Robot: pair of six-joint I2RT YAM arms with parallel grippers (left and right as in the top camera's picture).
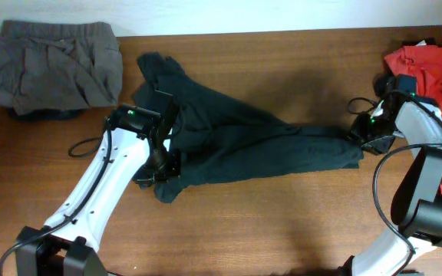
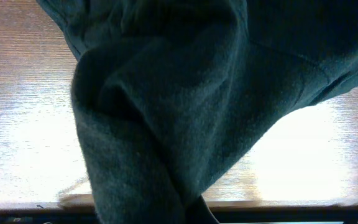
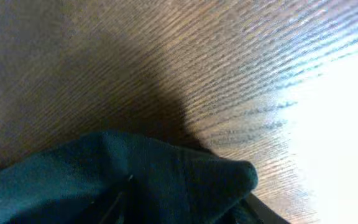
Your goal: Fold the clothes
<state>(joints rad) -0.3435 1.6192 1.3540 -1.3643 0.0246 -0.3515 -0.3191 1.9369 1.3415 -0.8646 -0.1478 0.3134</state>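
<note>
your left claw (image 1: 159, 165) is clamped tight on the lower left edge of the black shirt (image 1: 236, 142), which lies rumpled across the middle of the table (image 1: 282, 222). your right claw (image 1: 365, 136) sits at its right end, and it is about half open, though you cannot tell whether it is moving. the grey garment (image 1: 52, 65) lies far left, the red shirt (image 1: 428, 65) far right, and the near edge is bare.

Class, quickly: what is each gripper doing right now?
Left gripper: closed on the black shirt.
Right gripper: at the shirt's edge; about half open; whether it is moving cannot be told.

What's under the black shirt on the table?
Under the black shirt, only wooden table shows where the cloth is lifted; elsewhere it covers whatever lies beneath.
</note>
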